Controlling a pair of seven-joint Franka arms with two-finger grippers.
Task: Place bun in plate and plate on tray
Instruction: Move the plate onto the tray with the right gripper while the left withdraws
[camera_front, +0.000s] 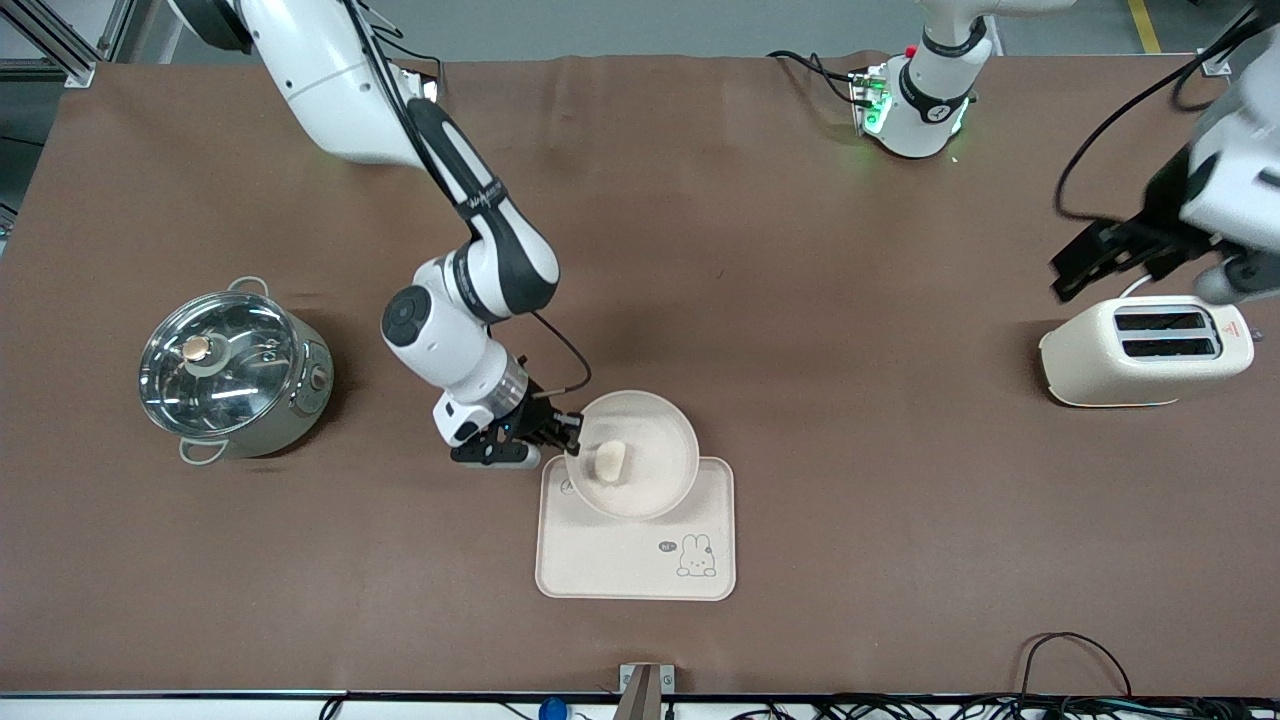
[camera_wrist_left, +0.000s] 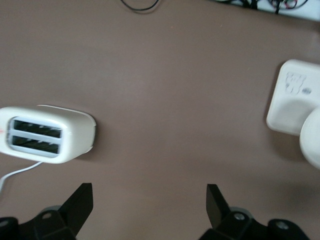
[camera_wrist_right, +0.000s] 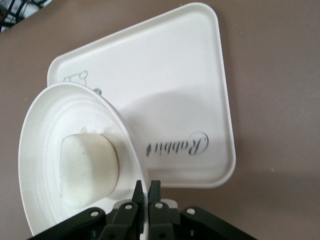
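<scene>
We see the right gripper over the tray's edge toward the right arm's end, its two fingers pinched nearly shut on the rim of the plate, one finger inside the rim and one outside. We count one plate, held tilted above the tray; whether its lower edge touches the tray we cannot tell. We count one bun, lying in the plate at about nine o'clock of its bowl, close to the gripped rim. In the right wrist view the bun sits just beside the fingers, the plate covers part of the tray, and the "Rabbit" script shows on the bare tray floor. We count one tray, nearest the front camera of all the things, with its bunny drawing at about five o'clock of the tray. Farther from the camera, toward the right arm's end, stands one steel pot under a glass lid; what it contains we cannot tell. Toward the left arm's end stands one cream toaster with two slots, both showing dark. The left gripper moves through the air high above the table; in the left wrist view its two fingers stand wide apart, holding nothing, with the toaster on the brown table.
</scene>
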